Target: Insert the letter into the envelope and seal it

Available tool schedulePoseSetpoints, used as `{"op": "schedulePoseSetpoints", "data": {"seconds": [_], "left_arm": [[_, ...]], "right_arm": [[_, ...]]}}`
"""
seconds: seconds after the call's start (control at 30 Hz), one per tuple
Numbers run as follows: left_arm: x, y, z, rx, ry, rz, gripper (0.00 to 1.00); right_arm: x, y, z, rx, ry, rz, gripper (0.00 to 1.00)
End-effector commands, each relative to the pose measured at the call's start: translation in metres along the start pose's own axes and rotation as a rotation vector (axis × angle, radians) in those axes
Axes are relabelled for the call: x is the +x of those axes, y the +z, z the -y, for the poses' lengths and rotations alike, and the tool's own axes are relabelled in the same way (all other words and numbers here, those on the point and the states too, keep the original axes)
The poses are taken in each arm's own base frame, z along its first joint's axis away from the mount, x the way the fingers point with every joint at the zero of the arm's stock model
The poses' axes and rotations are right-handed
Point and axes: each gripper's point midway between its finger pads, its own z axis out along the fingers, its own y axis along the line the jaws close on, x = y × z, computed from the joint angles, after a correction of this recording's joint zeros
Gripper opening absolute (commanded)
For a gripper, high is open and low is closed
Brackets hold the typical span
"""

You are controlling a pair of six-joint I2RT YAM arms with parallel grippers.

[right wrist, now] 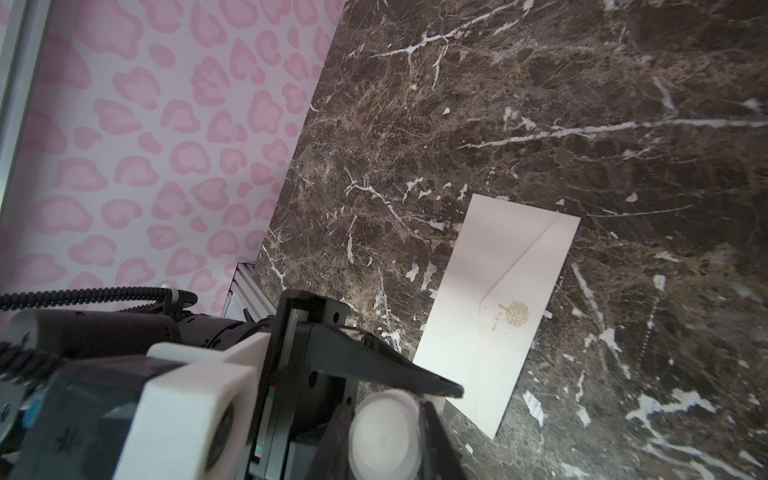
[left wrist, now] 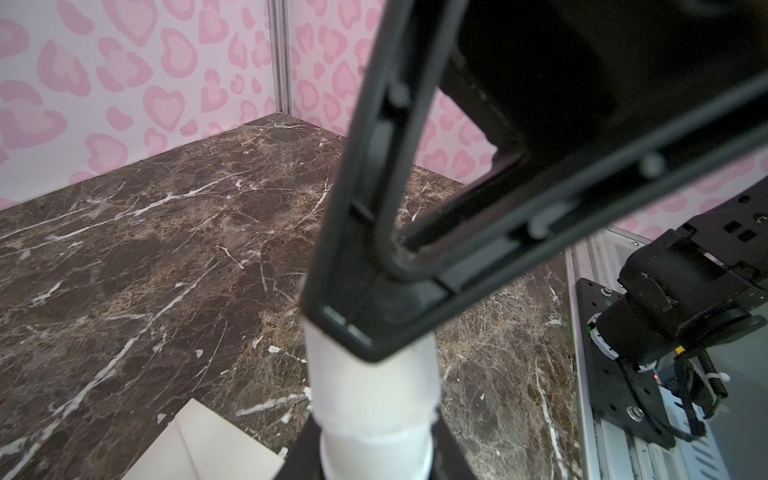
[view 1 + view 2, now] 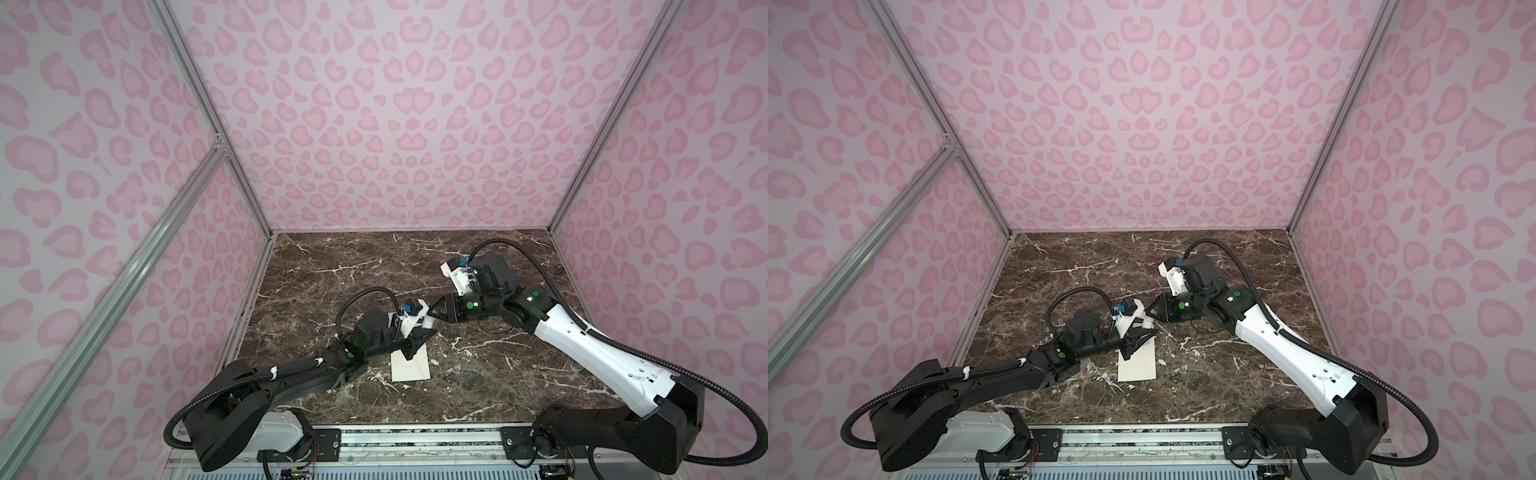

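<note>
The marble table (image 3: 332, 266) carries the envelope (image 3: 411, 370), which lies flat with its flap down, right under the left gripper (image 2: 374, 465) and reaching from there toward that arm's base. The right gripper (image 1: 386, 440) meets the left one tip to tip, above the envelope's far end. Each is clamped narrowly on one end of the same white stick (image 2: 374, 386), held off the table. The gold emblem (image 1: 515, 312) sits at the flap's point, beside the left gripper's fingers.
</note>
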Motion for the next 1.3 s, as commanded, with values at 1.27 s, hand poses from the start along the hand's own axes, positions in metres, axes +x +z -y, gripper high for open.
{"op": "schedulePoseSetpoints", "data": {"seconds": [1.27], "left_arm": [[-0.043, -0.008, -0.009, -0.041, 0.007, 0.12, 0.04]], "right_arm": [[0.018, -0.001, -0.018, -0.044, -0.039, -0.028, 0.21]]}}
